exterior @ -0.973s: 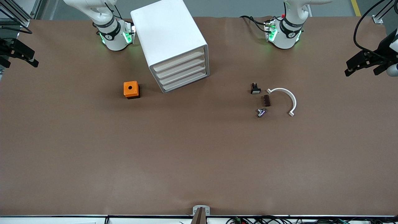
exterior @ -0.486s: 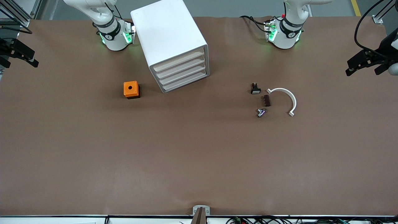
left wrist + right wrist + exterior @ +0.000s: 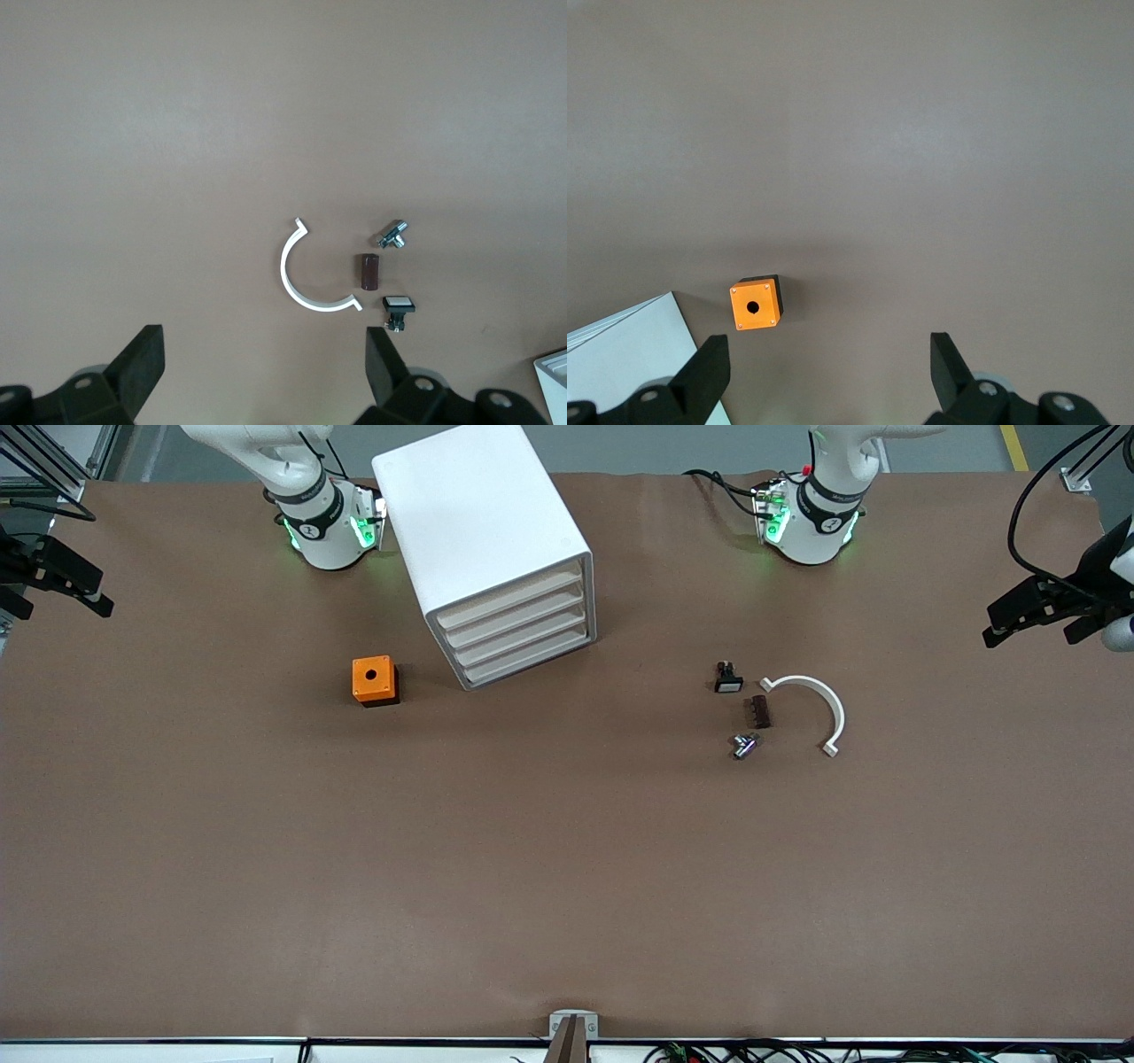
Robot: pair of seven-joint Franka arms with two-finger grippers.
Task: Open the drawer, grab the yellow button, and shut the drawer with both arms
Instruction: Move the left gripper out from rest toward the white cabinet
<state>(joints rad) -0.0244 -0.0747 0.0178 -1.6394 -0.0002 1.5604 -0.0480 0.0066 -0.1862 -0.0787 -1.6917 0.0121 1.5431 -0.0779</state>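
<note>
The top white drawer was shut; nothing had started. Left gripper and right gripper waited at the frame's edges, fingers apart. Next, one should pull it.

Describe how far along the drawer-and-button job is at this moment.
Nothing looks done: the top drawer of the white cabinet is shut, and no button shows. Nothing is in hand; the left gripper and right gripper wait open at the table's ends. Opening, taking and closing all remain.
</note>
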